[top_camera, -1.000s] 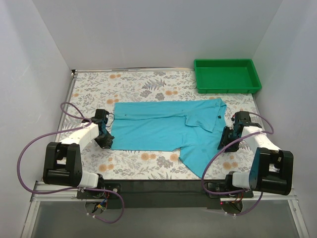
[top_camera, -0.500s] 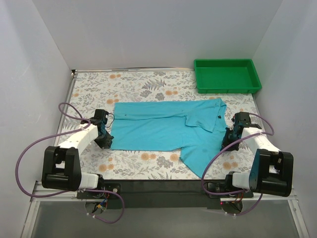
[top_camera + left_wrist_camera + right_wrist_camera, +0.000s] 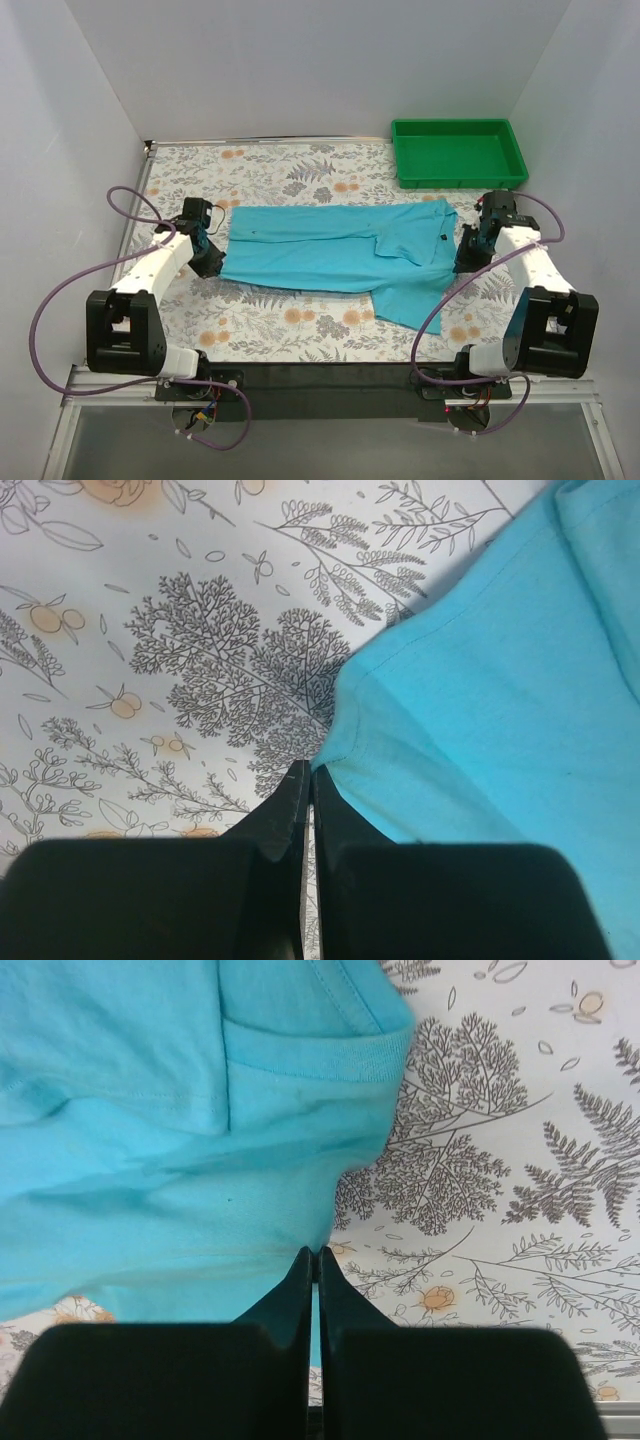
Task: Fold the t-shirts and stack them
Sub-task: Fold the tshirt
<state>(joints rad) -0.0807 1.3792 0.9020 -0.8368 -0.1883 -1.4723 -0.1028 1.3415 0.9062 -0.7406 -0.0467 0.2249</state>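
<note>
Pinching shut on cloth, your left gripper (image 3: 308,776) is holding a corner of the turquoise-blue soft cloth short-sleeved shirt (image 3: 500,670). Its two black fingers (image 3: 285,818) are pressing together, with the fabric edge caught right at their tips. From those jaws the shirt is spreading away ahead and to the right, while the floral-printed tabletop (image 3: 150,630) is lying bare ahead and to the left.

Your right gripper (image 3: 314,1256) is also clamping closed on the shirt, a sliver of turquoise showing in the slit between its fingers. Just ahead of these jaws a ribbed neck collar (image 3: 310,1055) is lying flat, and the cloth is running off to the left, with printed tabletop to the right.

Between your two grippers the shirt is stretching across the middle of the table, collar end nearer the right jaws. Beyond the right gripper, a green rectangular plastic tray (image 3: 458,152) is sitting at the far corner, apart from the shirt.
</note>
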